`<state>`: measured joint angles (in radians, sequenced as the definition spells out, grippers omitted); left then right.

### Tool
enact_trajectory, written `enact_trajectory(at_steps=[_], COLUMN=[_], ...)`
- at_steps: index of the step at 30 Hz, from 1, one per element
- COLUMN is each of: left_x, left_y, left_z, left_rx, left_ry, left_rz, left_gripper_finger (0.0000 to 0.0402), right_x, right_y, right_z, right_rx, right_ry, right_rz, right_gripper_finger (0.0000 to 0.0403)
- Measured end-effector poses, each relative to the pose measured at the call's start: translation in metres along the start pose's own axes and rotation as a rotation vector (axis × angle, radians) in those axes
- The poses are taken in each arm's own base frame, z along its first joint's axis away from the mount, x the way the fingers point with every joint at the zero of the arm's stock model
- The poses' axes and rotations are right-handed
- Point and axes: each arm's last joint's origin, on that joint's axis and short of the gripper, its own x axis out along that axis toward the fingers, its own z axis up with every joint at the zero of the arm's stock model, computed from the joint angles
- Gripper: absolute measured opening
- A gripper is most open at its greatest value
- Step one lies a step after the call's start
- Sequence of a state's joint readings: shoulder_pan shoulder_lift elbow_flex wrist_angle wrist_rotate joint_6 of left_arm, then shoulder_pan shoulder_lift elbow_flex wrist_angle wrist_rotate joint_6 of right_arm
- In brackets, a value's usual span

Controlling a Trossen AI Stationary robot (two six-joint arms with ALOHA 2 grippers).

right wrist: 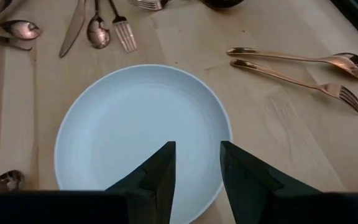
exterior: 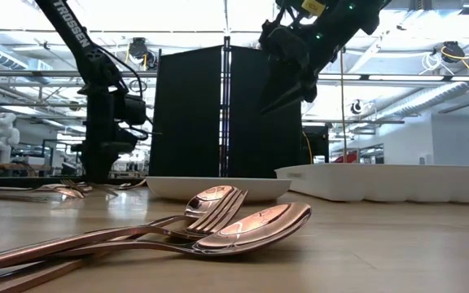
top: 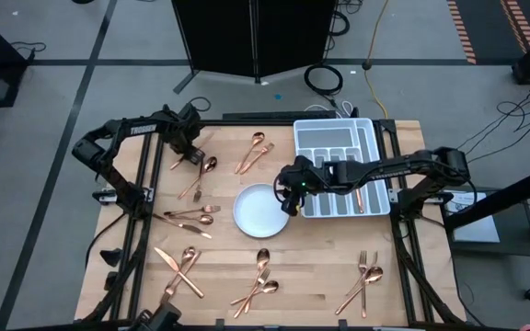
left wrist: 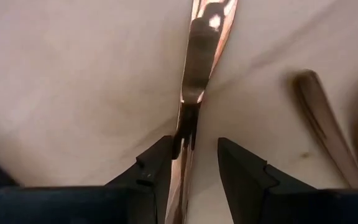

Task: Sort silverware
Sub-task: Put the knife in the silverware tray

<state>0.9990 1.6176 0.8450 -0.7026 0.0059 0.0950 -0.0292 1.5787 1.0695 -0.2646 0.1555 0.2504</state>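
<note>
Hovering above the white plate [right wrist: 142, 143], the right tool [right wrist: 197, 165] has fingers apart, empty. Left tool [left wrist: 194, 162], far-left of the plate, straddles one copper utensil [left wrist: 194, 56]. Roughly eighteen silverware pieces [top: 256, 156] ring the plate on the bench [top: 311, 276]; one tray [top: 339, 147] sits right.

Overhead cam straight down, low cam tabletop-level, wrist cams close; plate [top: 261, 210] shared.
</note>
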Motion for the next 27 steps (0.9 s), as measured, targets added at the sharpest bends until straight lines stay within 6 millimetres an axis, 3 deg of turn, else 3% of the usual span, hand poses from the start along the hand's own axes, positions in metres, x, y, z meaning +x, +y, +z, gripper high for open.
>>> enact_trajectory(at_steps=[5,16,25,27], left_x=[0.0,0.0,-0.001,-0.001], left_y=[-0.01,-0.04,-0.039,-0.037], left_z=[0.001,0.002,0.006,0.007], left_rx=[0.054,0.288,0.299,0.294], left_ry=[-0.005,-0.018,-0.055,-0.06], left_rz=[-0.067,-0.032,0.014,0.016], left_gripper_finger=[0.0122,0.0116,0.0013,0.0005], right_x=[-0.001,-0.002,-0.002,-0.002], right_y=[0.007,0.012,0.012,0.012], right_z=[-0.002,-0.003,-0.003,-0.003], right_rx=[-0.015,0.009,0.031,0.031], right_ry=[0.002,0.002,0.0,0.0], right_rz=[0.016,0.027,0.028,0.028], right_gripper_finger=[0.0116,0.0116,0.0116,0.0116])
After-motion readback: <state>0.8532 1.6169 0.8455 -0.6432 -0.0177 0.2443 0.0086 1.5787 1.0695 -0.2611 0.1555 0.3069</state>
